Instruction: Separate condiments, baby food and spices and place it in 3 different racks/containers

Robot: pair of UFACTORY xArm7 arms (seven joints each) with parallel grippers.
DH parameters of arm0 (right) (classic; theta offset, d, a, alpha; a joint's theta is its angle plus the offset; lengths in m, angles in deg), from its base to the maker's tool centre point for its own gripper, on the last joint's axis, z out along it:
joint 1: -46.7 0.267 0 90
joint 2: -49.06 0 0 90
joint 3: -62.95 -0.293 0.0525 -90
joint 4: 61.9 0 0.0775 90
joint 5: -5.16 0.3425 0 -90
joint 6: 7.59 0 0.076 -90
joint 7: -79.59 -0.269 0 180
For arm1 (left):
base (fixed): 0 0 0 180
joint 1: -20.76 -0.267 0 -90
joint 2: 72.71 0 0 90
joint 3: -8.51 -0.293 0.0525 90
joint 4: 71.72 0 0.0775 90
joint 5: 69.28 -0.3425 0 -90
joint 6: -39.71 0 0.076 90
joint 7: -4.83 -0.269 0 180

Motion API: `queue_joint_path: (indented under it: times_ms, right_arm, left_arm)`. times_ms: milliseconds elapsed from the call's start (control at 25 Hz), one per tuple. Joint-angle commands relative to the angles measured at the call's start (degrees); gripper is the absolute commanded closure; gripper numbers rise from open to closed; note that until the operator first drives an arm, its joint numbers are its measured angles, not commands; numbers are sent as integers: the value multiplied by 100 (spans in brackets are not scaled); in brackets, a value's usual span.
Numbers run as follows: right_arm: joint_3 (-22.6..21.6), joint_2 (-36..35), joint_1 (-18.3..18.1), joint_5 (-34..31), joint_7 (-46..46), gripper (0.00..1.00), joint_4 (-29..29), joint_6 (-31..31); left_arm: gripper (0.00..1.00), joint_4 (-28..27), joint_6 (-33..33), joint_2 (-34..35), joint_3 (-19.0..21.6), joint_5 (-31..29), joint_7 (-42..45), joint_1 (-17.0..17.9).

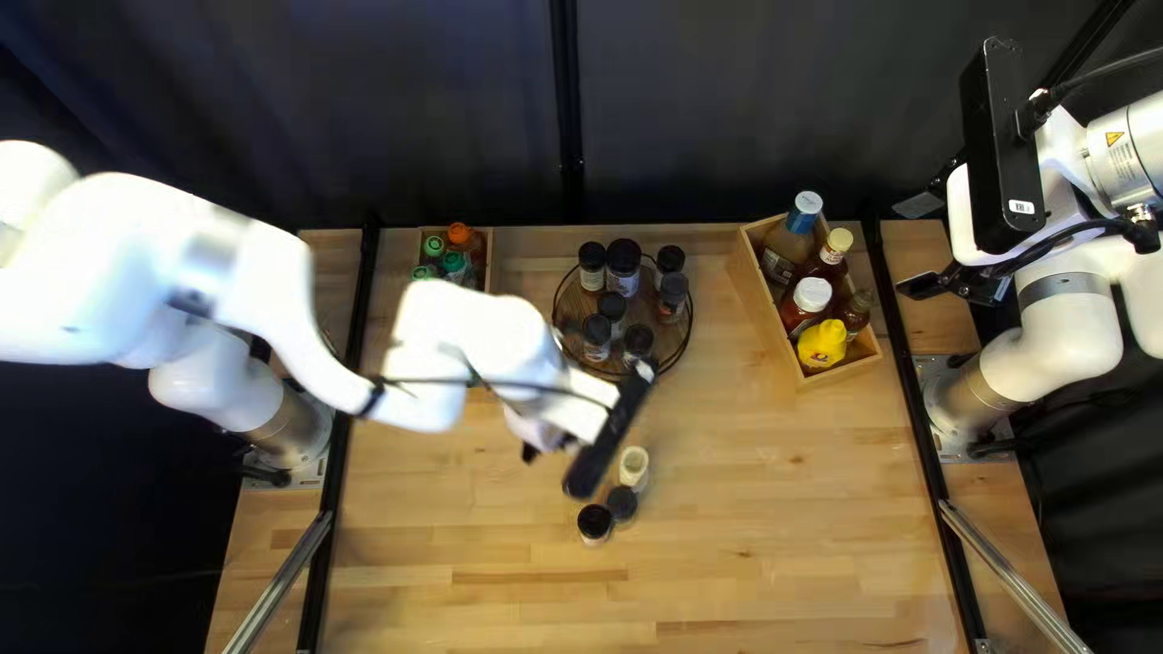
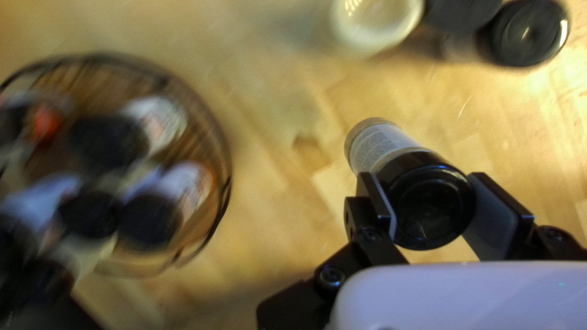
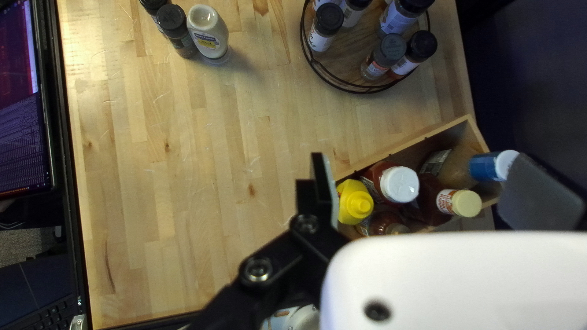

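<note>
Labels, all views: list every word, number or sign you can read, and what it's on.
No wording reads reliably.
Right arm: yellow triangular sign; adjacent print too small.
Jar in the left gripper: print too small.
Pale squeeze bottle: label too small.
Jars on round rack, bottles in wooden box: too small or blurred.

The wooden box (image 3: 406, 148) holds condiment bottles (image 3: 400, 184).
</note>
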Motion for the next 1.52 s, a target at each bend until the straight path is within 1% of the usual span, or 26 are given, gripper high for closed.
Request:
queue_joint_path:
  times_ms: [40, 80, 200, 400, 600, 920, 1280, 1520]
  right_arm:
    - [0, 0, 0, 0, 0, 0, 0, 0]
    - [0, 0, 0, 0, 0, 0, 0, 0]
    - [0, 0, 0, 0, 0, 0, 0, 0]
    - [0, 0, 0, 0, 0, 0, 0, 0]
    - [0, 0, 0, 0, 0, 0, 0, 0]
    - [0, 0, 0, 0, 0, 0, 0, 0]
    - [0, 0, 0, 0, 0, 0, 0, 0]
    - [0, 0, 0, 0, 0, 0, 0, 0]
  left_arm:
    - [100, 234, -110, 215, -247, -412, 490, -526]
    - [100, 255, -185, 185, -273, -547, 736, -683]
    - [100, 247, -361, 71, -382, -719, 1034, -931]
    - [100, -66, -519, -393, -522, -771, 1356, -1168]
    - [100, -348, -635, -837, -583, -689, 1518, -1233]
    - [100, -575, -811, -1345, -598, -492, 1570, -1232]
    - [100, -690, -1171, -1881, -629, -322, 1515, -1266]
    - [100, -652, -1324, -2013, -644, -205, 1461, -1297]
